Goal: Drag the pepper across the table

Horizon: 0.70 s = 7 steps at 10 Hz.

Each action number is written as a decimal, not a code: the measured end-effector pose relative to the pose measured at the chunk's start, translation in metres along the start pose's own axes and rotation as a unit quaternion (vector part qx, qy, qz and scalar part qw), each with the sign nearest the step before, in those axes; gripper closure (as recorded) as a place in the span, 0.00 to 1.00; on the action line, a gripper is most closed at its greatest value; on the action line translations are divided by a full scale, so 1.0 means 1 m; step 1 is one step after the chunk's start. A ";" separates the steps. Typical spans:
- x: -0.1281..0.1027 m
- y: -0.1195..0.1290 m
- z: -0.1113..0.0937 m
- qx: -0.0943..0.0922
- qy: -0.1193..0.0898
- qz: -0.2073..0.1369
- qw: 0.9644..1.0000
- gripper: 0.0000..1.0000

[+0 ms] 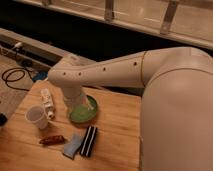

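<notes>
The pepper (pixel 52 139) is a small dark red-brown chili lying flat on the light wooden table (pixel 115 150), near the front left, just below the white cup (pixel 36 116). My gripper (pixel 80 104) hangs at the end of the white arm over the green plate (pixel 86 115), behind and to the right of the pepper and apart from it. Much of the gripper is hidden by the arm's wrist.
A blue sponge (pixel 73 146) and a black-and-white striped block (pixel 89 141) lie side by side right of the pepper. A white bottle (pixel 47 102) lies behind the cup. My large white arm (pixel 170 100) reaches over the table from the right. Cables lie on the floor at the left.
</notes>
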 end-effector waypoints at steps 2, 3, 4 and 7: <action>0.001 0.010 -0.007 -0.005 -0.017 -0.110 0.994 0.35; 0.001 0.014 -0.010 -0.006 -0.025 -0.151 0.988 0.35; 0.001 0.019 -0.012 -0.009 -0.029 -0.176 0.984 0.35; 0.000 0.021 -0.013 -0.008 -0.033 -0.201 0.979 0.35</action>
